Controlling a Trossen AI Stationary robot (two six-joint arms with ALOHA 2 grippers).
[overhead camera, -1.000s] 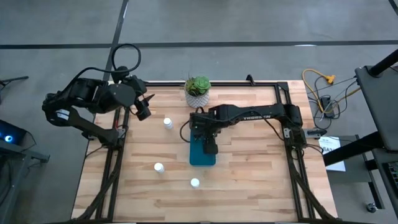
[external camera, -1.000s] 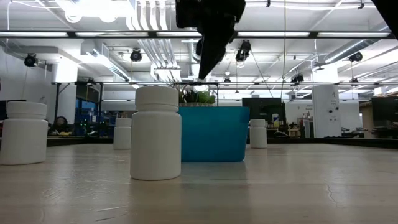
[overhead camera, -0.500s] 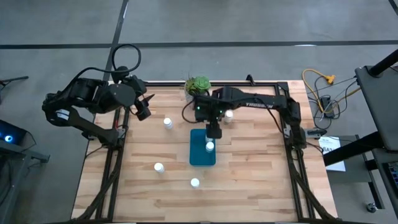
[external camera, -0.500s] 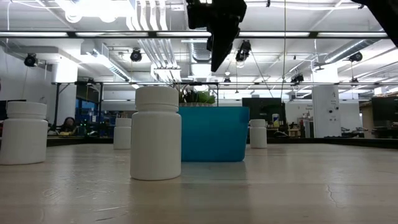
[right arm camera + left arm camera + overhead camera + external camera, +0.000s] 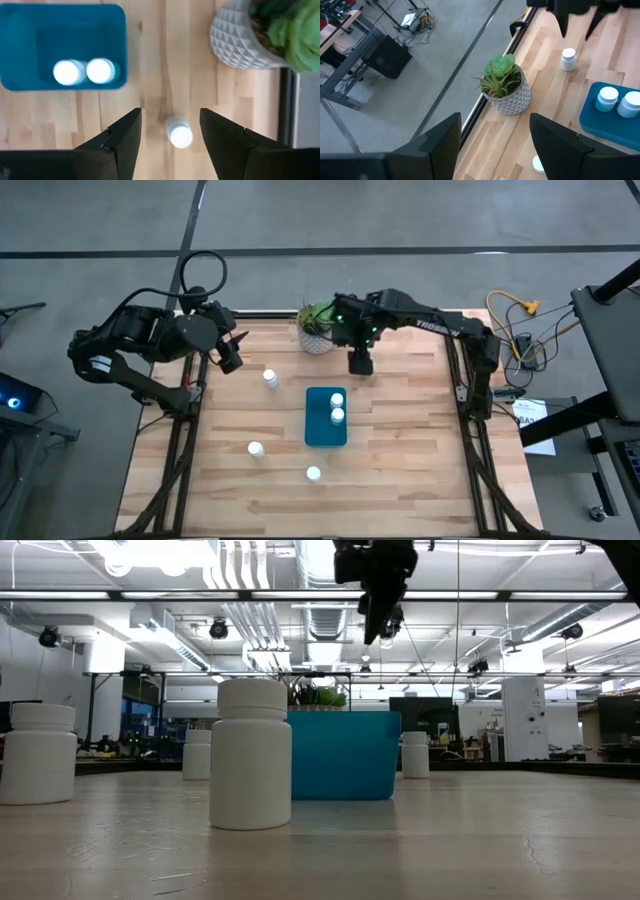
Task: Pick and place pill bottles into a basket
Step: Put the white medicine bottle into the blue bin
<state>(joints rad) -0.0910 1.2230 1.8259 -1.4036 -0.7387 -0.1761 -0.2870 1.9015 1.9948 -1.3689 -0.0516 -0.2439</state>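
Note:
The teal basket (image 5: pixel 318 430) lies mid-table with two white pill bottles (image 5: pixel 337 407) standing in it; they also show in the right wrist view (image 5: pixel 84 71). My right gripper (image 5: pixel 360 365) is open and empty, hanging above a bottle (image 5: pixel 179 136) that stands on the table next to the plant pot; its fingers are on either side, clear of it. Three more bottles (image 5: pixel 269 377) (image 5: pixel 255 448) (image 5: pixel 313 473) stand on the table's left and near parts. My left gripper (image 5: pixel 238 352) is open and empty at the table's far left.
A white pot with a green plant (image 5: pixel 317 330) stands at the far edge, close to my right gripper. A black frame rail (image 5: pixel 440 317) runs along the table's far and side edges. Bare wood lies to the right of the basket (image 5: pixel 410 430).
My right gripper has gone from over the basket toward the table's far edge and a little right, and now hangs over the bottle by the plant pot. The two bottles in the basket, covered by it before, now show.

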